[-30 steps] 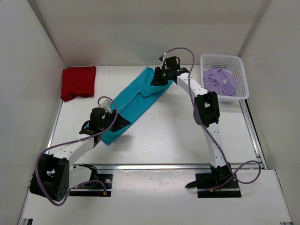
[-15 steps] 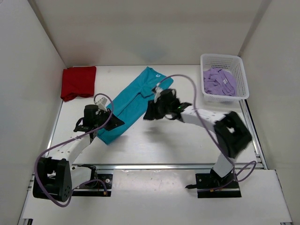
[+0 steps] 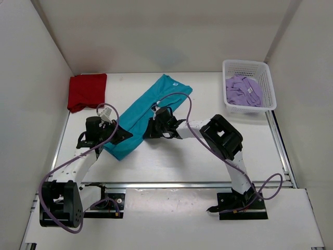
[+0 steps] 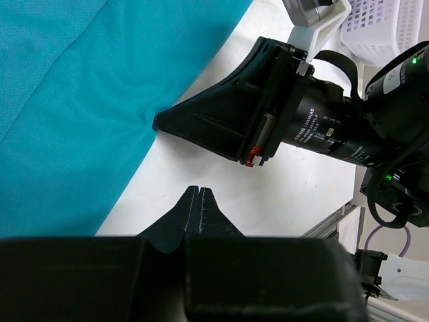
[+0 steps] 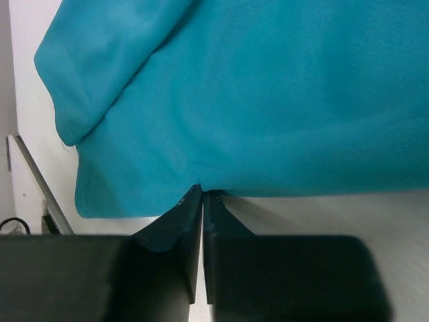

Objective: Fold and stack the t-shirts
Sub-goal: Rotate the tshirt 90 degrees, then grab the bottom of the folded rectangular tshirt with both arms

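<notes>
Now the teal shirt (image 3: 151,101) is lying on the table (image 3: 182,156) along seven-to-one o'clock, the right gripper (image 5: 202,194) pinching its four-o'clock edge while the left gripper (image 4: 200,194) is hovering clenched, empty, just beside it.

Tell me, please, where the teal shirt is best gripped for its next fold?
The teal shirt lies flat as a long diagonal strip, so only its thin edges can be pinched. Probably take the corners of its near short end, coming in low from the table, and fold it onto the far end.
</notes>
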Available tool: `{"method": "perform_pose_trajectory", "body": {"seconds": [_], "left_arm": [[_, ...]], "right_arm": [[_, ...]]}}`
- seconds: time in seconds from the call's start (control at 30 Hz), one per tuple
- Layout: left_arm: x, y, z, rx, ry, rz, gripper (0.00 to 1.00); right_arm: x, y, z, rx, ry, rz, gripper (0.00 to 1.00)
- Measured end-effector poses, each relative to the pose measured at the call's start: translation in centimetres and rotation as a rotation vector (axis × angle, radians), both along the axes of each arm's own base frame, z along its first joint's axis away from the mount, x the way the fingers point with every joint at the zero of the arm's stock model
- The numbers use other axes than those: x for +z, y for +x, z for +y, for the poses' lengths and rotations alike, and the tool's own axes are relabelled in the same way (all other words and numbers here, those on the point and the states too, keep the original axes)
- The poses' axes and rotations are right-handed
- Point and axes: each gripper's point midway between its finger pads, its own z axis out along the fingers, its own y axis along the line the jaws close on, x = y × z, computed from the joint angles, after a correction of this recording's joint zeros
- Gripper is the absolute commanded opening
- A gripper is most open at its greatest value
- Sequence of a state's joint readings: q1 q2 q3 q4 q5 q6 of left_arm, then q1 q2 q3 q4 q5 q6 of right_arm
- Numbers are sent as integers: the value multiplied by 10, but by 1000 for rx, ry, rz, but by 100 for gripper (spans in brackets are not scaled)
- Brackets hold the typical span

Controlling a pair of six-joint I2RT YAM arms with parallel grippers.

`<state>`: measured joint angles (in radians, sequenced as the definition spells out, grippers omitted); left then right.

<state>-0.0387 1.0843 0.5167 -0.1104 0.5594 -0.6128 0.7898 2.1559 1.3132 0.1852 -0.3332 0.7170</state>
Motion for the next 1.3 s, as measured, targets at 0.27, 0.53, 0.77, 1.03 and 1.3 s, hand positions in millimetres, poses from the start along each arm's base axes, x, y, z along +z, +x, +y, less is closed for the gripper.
{"method": "perform_pose_trajectory", "body": {"seconds": [0.27,0.53,0.77,1.03,1.3], "left_arm": [[-12,-11,-20,-61,60,21,5],[-32,-37,-67,-222,197,45,30],[-78,-72,-77,-320,290,157,42],[-92,-97,-107,-407,217,204,52],[-95,-109,-127,-471,158,229,32]], "right_arm": [[-2,-12,-91,-91,-28,59,0],[7,-22,-241,-281,-107,63,42],[6,-105,-264,-249,-134,61,39],[-2,-144,-255,-202,-123,106,19],[-7,-155,-251,-195,-120,148,4]]}}
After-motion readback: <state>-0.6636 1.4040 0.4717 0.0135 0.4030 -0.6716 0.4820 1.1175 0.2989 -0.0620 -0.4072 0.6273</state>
